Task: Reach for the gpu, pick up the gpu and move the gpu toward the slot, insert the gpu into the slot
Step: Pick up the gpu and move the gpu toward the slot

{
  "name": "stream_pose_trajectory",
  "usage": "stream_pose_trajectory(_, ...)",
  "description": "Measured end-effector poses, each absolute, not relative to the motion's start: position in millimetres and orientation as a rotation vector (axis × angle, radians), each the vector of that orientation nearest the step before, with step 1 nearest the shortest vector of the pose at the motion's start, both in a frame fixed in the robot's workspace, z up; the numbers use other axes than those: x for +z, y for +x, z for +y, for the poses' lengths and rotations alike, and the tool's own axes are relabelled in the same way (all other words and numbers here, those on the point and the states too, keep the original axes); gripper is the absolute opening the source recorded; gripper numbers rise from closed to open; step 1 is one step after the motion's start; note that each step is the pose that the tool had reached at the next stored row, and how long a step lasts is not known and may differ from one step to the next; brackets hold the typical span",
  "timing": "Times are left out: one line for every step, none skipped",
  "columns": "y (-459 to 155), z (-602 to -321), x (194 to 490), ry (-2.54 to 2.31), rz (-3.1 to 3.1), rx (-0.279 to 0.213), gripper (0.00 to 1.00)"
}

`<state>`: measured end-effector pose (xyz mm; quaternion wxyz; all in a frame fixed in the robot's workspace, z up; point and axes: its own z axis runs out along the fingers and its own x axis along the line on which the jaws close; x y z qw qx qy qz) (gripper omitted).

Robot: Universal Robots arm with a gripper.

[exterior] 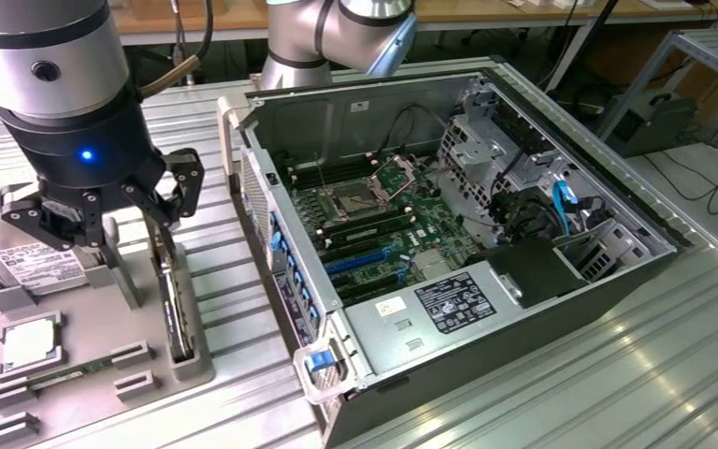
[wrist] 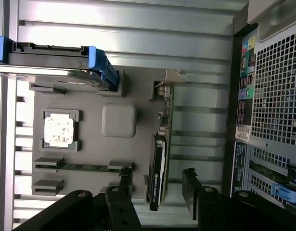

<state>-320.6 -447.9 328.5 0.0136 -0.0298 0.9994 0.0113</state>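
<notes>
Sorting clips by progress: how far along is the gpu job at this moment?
Done: nothing that shows; the gpu stands on edge in the grey holder. In hand: the reach, with the open gripper above the gpu, one finger to each side in the wrist view, no grip. Left: lifting, carrying and inserting; the blue slot is empty.

No wording legible, white label on hard drive printed too fine to read, black label on power supply with perhaps certification marks, small white sticker unreadable
</notes>
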Motion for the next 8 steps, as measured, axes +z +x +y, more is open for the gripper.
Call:
stream_pose_trajectory(-320.6,-448.4,327.9,-0.093,3.113,0.035,0.54)
stream_pose_trajectory(-320.5,-448.4,327.1,-0.093,3.113,0.035,0.54)
stream_pose_trajectory(-320.2,-448.4,326.1,-0.093,3.113,0.035,0.54)
stream_pose_trajectory(-319.5,-448.5,325.3,-0.093,3.113,0.035,0.54)
stream_pose_trajectory(-318.7,-448.5,324.2,-0.093,3.113,0.035,0.54)
stream_pose_trajectory(-317.6,-448.5,323.0,-0.093,3.113,0.035,0.54)
stream_pose_trajectory(-316.3,-448.7,321.6,-0.093,3.113,0.035,0.54)
stream_pose_trajectory(-315.9,-448.9,320.5,-0.093,3.113,0.035,0.54)
